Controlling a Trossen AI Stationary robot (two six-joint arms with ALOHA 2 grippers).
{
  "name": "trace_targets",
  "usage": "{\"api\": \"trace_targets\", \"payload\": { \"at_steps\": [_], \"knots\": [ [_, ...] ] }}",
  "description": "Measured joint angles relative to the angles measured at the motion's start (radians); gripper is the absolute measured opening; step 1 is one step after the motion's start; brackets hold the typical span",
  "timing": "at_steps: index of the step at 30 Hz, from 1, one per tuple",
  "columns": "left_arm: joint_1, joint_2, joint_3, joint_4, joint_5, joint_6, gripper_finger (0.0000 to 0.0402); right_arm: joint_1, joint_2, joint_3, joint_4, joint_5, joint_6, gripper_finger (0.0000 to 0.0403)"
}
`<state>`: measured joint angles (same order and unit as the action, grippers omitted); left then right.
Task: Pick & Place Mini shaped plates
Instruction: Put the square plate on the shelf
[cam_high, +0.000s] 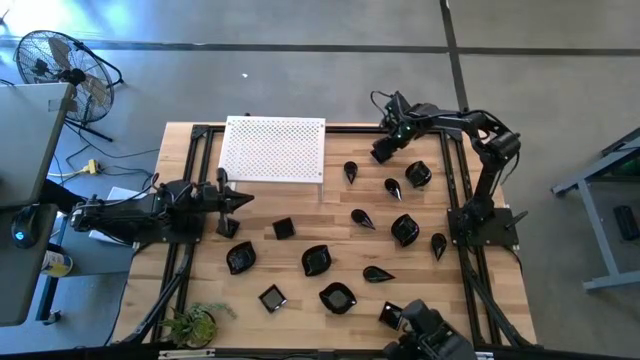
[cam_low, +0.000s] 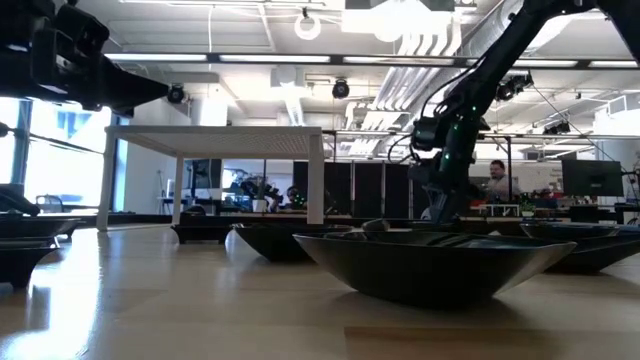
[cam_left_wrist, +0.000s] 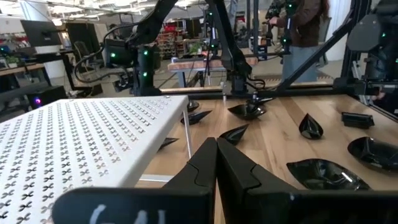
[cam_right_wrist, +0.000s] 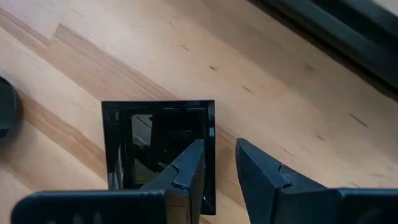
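Square plate (cam_right_wrist: 155, 124) under my right gripper (cam_right_wrist: 219, 144) at the worktop's (cam_right_wrist: 280, 81) far edge

Fingers part open, straddling one rim – one inside the dish, one outside, not clamped. It looks stiff, light, glossy and likely slippery, perhaps brittle – I'd pinch the thin rim squarely and gently. Left gripper (cam_high: 240, 198) waits closed by the left edge.

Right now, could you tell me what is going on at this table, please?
The right gripper is lowered over a square black plate on the wooden table, its fingers open astride one wall, not yet closed. The left gripper waits shut beside the white perforated board. The other mini plates lie scattered around.
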<state>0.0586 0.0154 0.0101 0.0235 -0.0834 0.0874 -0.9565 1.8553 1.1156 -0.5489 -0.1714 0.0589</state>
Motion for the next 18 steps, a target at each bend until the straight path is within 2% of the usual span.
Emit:
{"api": "trace_targets", "payload": {
  "at_steps": [9,18],
  "knots": [
    [0.000,0.000,0.000,-0.004,0.025,-0.034,0.0000,0.000,0.000,0.000,-0.001,-0.021,-0.010,0.0006],
    [0.000,0.000,0.000,-0.004,0.024,-0.040,0.0000,0.001,-0.007,0.000,-0.002,-0.042,0.009,0.0002]
  ]
}}
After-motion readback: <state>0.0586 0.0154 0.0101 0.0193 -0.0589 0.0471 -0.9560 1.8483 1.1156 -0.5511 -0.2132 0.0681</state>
